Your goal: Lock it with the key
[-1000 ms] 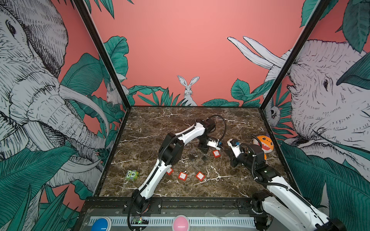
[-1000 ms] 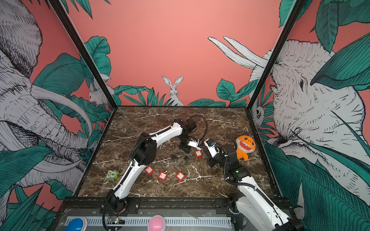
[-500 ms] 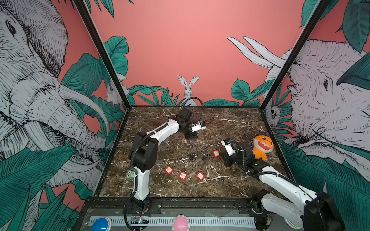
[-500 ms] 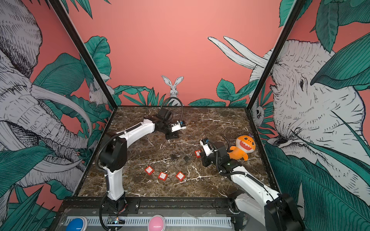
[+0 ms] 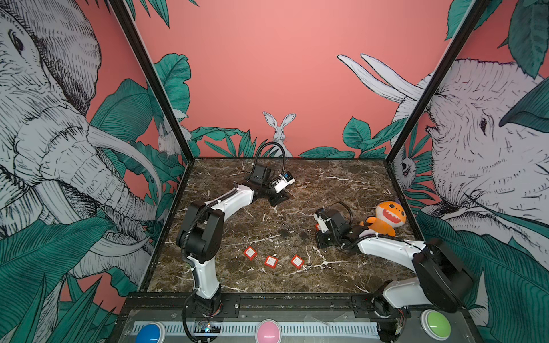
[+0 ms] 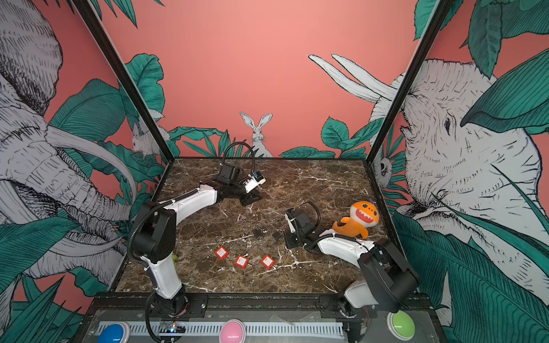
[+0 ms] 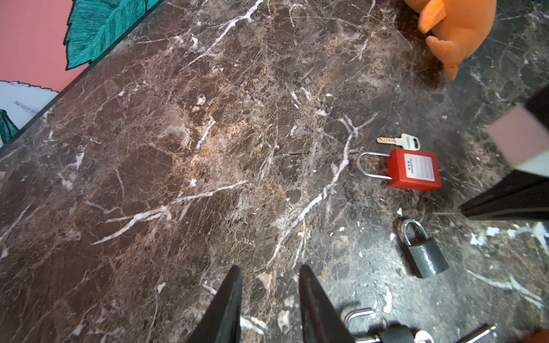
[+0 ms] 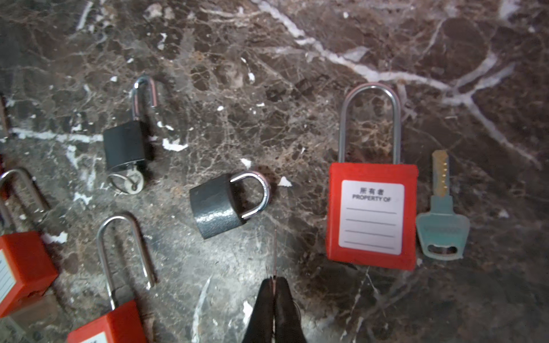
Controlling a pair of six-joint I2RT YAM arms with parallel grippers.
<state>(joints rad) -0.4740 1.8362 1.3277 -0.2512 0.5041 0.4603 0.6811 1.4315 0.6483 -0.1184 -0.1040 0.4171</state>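
My right gripper is shut on a thin metal blade that sticks out past its tips, apparently the key seen edge-on. It hovers low between a shut grey padlock and a red padlock with a white label and a closed shackle. A second key with a teal head lies beside the red padlock. A dark padlock with an open shackle has a key ring at its base. My left gripper is open and empty over bare marble, near the table's back in both top views.
Three more red padlocks lie in a row toward the front. An orange plush toy sits at the right, just behind the right arm. Black frame posts and printed walls enclose the marble table. Coloured buttons line the front edge.
The left arm has swung away from the padlocks in the middle to the back left of the table. The right arm has dropped lower and shifted slightly left, gripper still shut.
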